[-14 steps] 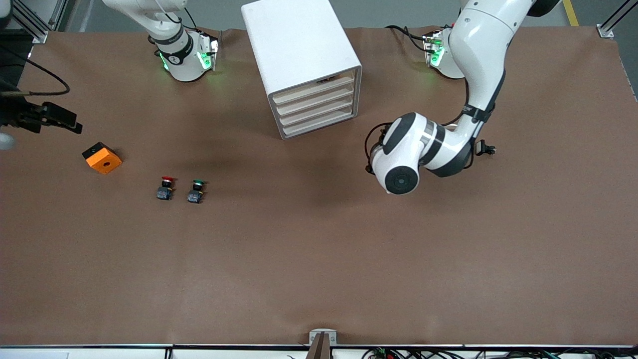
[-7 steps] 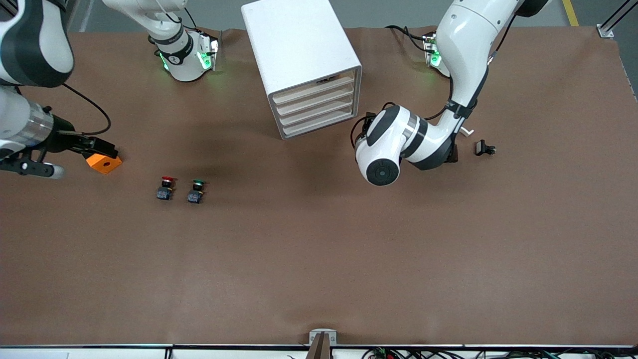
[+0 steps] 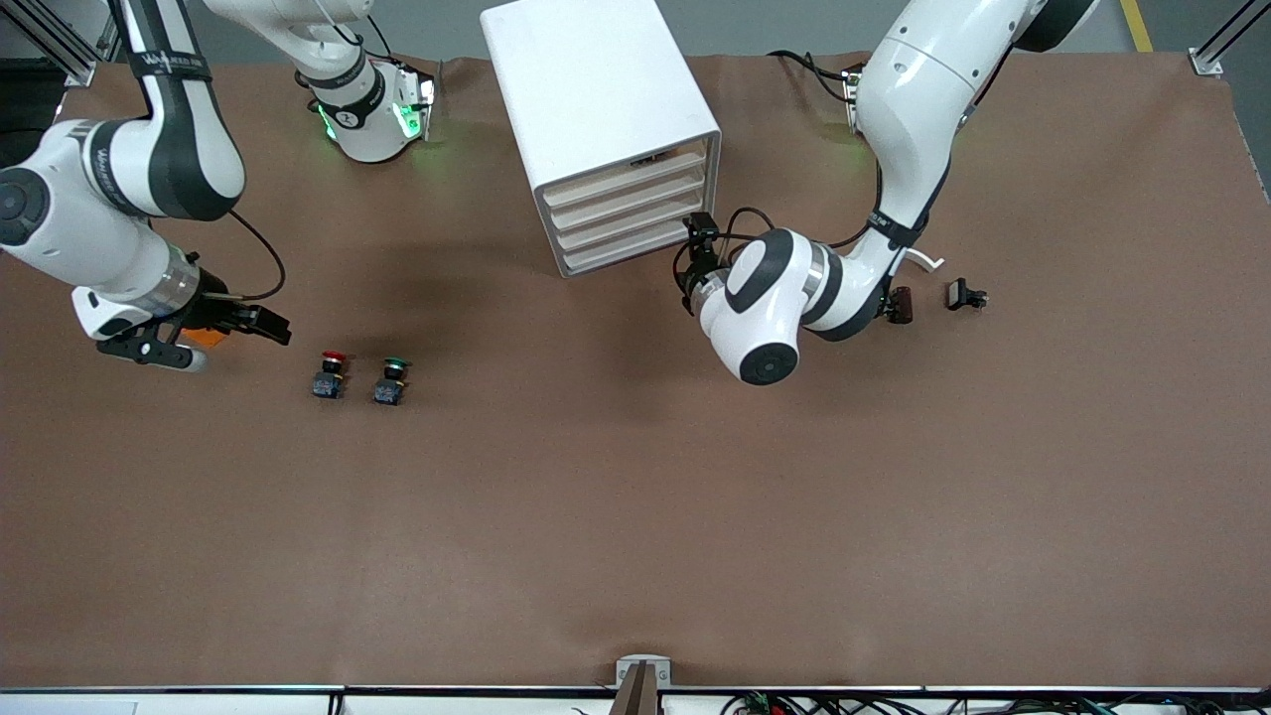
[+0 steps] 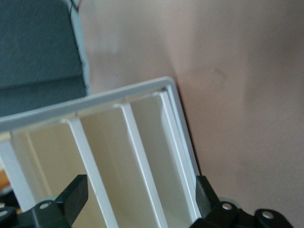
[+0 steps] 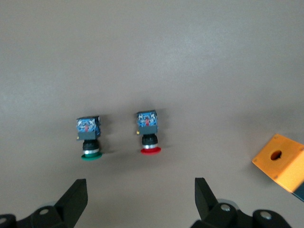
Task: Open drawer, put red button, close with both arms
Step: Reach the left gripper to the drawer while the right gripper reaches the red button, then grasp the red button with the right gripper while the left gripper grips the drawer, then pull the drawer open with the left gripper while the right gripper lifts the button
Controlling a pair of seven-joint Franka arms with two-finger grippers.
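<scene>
The setting is a robotics laboratory test cell. Two white industrial arms are bolted at the table edge, their bases lit with green status lights. The table is covered in plain brown sheeting. Aluminium frame struts stand at its corners, and bundled cables run along the edge nearest the front camera.

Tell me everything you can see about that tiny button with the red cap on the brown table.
The tiny pushbutton with a round red cap has a blocky black-and-blue body and a dark neck under the cap. It rests on the brown table covering, beside a matching green-capped button, apart from it. Nothing touches it. The right gripper hangs open close by, toward the right arm's end of the table.
</scene>
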